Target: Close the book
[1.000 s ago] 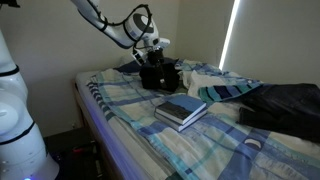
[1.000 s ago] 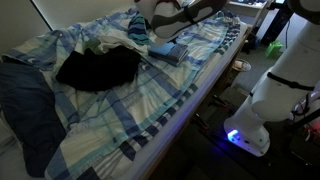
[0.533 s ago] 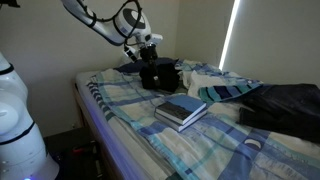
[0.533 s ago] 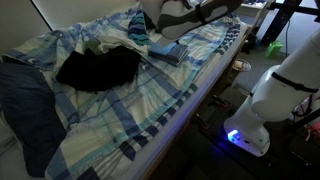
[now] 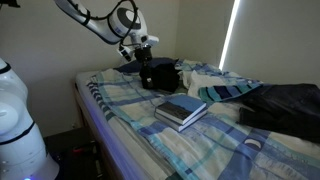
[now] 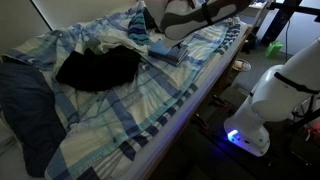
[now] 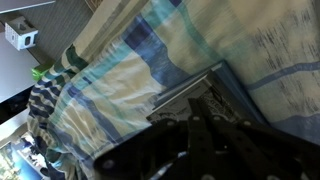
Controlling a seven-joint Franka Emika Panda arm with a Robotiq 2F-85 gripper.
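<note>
The book (image 5: 181, 110) lies closed and flat on the plaid bedspread, dark blue-grey cover up and pale page edges showing. It also shows in the other exterior view (image 6: 166, 51) and under the gripper in the wrist view (image 7: 188, 90). My gripper (image 5: 143, 46) hangs above the bed behind the book, in front of a black bag, well clear of the book. In the wrist view the gripper (image 7: 208, 103) is dark, its two fingers lie close together, and nothing is between them. The arm hides the gripper in one exterior view.
A black bag (image 5: 160, 73) sits on the bed beyond the gripper. Dark folded clothing (image 5: 285, 105) lies further along the bed, also seen in an exterior view (image 6: 98, 68). A blue-grey garment (image 6: 25, 100) hangs over the bed's corner. The bed edge (image 6: 190, 105) runs beside the robot base.
The arm has moved level towards the bed edge beside the robot base. The book has stayed closed and has not moved.
</note>
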